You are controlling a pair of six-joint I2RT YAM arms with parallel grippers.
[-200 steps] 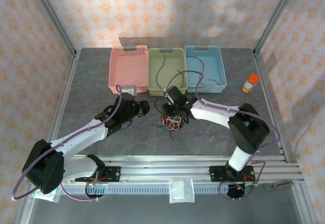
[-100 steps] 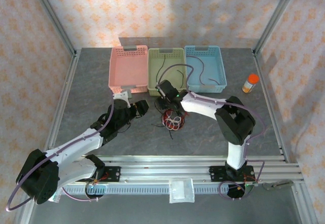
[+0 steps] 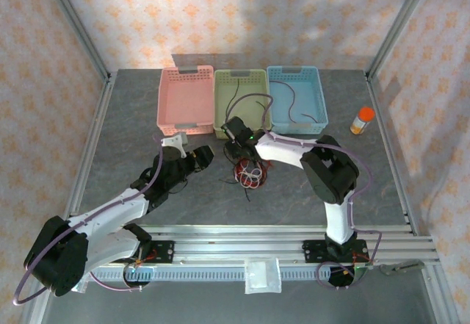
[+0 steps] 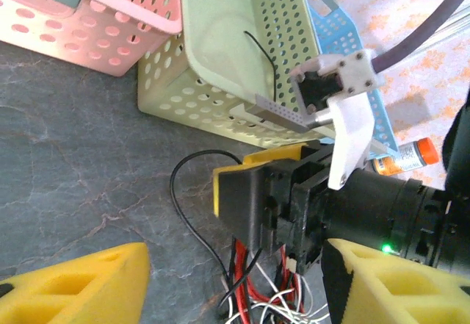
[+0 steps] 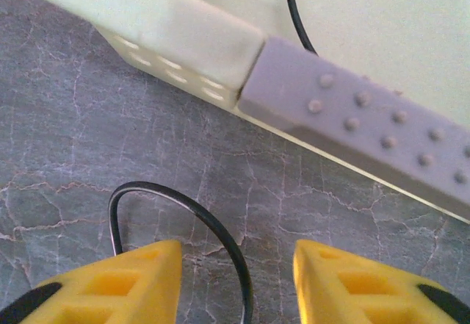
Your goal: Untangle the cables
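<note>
The cables (image 3: 250, 174) lie as a small red, white and black tangle on the grey table, in front of the green basket (image 3: 217, 103). My right gripper (image 3: 236, 152) hangs over the tangle's far left edge. It is open, and a black cable loop (image 5: 220, 237) runs between its yellow fingertips (image 5: 132, 283) without being pinched. My left gripper (image 3: 205, 156) sits just left of the tangle, open and empty. In the left wrist view the tangle (image 4: 268, 294) lies between the left gripper's (image 4: 235, 294) pads, under the right gripper's black body (image 4: 264, 199).
Pink (image 3: 185, 100), green and blue (image 3: 296, 69) baskets stand in a row at the back. A thin black cable (image 3: 233, 100) lies in the green one and a dark cable (image 3: 294, 107) in the blue. An orange-capped bottle (image 3: 360, 120) stands at the right.
My right gripper has moved left and toward the green basket, and its jaws have narrowed. The left arm has swung slightly, with its jaws a little wider.
</note>
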